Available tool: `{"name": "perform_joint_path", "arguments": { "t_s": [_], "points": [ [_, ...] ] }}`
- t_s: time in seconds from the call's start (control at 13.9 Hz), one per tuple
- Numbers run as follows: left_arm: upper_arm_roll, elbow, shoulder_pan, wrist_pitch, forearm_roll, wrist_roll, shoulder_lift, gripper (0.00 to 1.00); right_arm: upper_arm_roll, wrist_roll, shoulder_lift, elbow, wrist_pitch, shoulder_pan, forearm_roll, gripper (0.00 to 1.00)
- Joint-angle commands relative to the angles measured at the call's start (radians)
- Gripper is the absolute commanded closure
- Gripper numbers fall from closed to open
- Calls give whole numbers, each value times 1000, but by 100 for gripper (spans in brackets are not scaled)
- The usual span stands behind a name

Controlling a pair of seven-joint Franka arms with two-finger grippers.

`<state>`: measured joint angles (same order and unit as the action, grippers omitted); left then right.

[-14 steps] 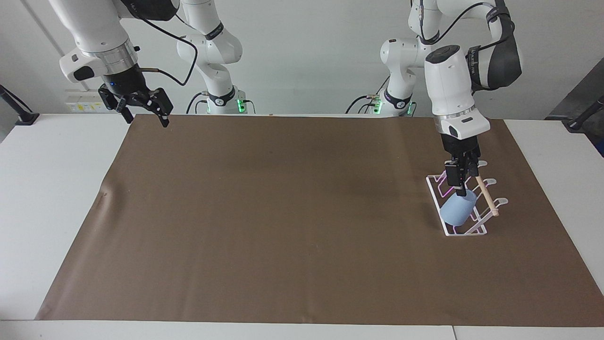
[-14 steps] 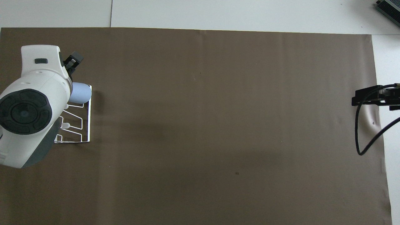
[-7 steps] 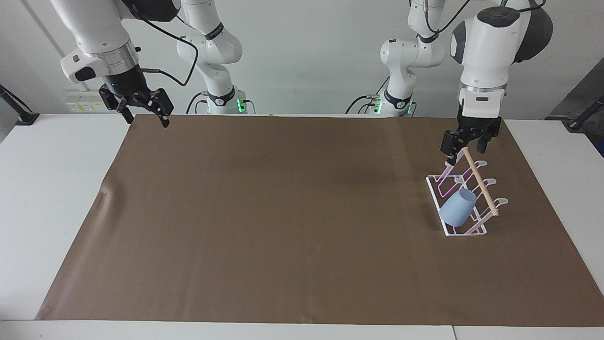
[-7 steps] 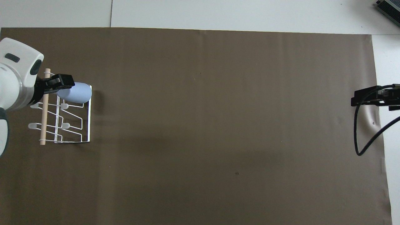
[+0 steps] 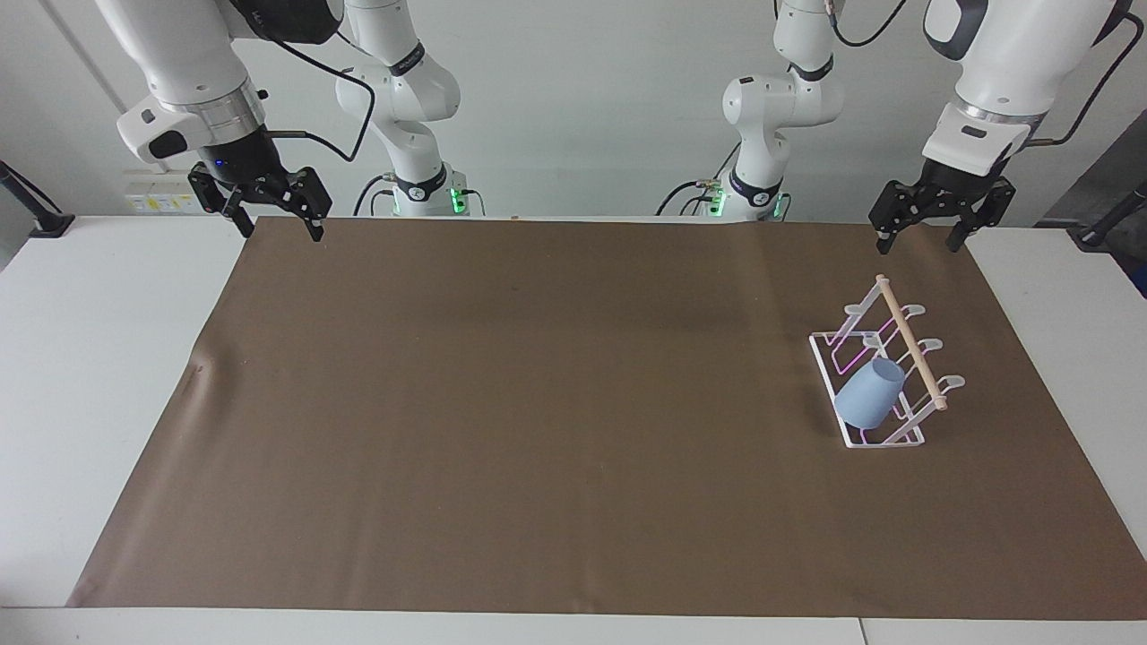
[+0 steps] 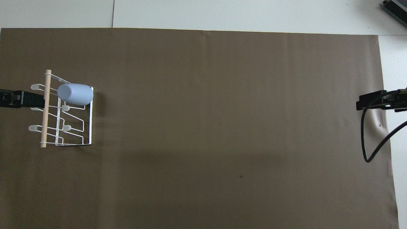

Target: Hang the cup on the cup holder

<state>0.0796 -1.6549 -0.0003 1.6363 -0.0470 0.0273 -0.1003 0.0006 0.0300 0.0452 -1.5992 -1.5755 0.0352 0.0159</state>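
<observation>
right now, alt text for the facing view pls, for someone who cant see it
A light blue cup hangs upside down on a prong of a white wire cup holder on a brown mat, toward the left arm's end of the table. The left gripper and right gripper hang open and empty, clear of the rack.

In the overhead view the left gripper (image 6: 19,99) is cut off at the nine o'clock edge, only its dark tip showing beside the cup holder (image 6: 90,127). The right gripper (image 6: 381,101) is cut at the three o'clock edge. The prong that carries the cup (image 5: 869,395) is hidden inside it.
</observation>
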Motion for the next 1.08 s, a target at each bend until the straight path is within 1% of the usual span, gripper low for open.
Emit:
{"name": "perform_joint_path", "arguments": {
  "t_s": [0.0, 0.14, 0.29, 0.43, 0.57, 1.0],
  "points": [
    [8, 99, 8, -119, 27, 51, 50, 0, 7, -21, 31, -39, -15, 9, 6, 0],
    [0, 153, 11, -168, 74, 78, 62, 0, 6, -21, 35, -44, -15, 9, 6, 0],
    [-21, 210, 2, -217, 72, 117, 85, 0, 6, -19, 35, -44, -14, 9, 6, 0],
    [-46, 214, -9, -219, 79, 120, 90, 0, 6, -18, 35, -44, -14, 9, 6, 0],
    [-70, 214, -41, -225, 76, 120, 88, 0, 6, -18, 35, -44, -14, 11, 6, 0],
    [-57, 208, -29, -228, 67, 120, 73, 0, 6, -18, 35, -44, -11, 12, 6, 0]
  ]
}}
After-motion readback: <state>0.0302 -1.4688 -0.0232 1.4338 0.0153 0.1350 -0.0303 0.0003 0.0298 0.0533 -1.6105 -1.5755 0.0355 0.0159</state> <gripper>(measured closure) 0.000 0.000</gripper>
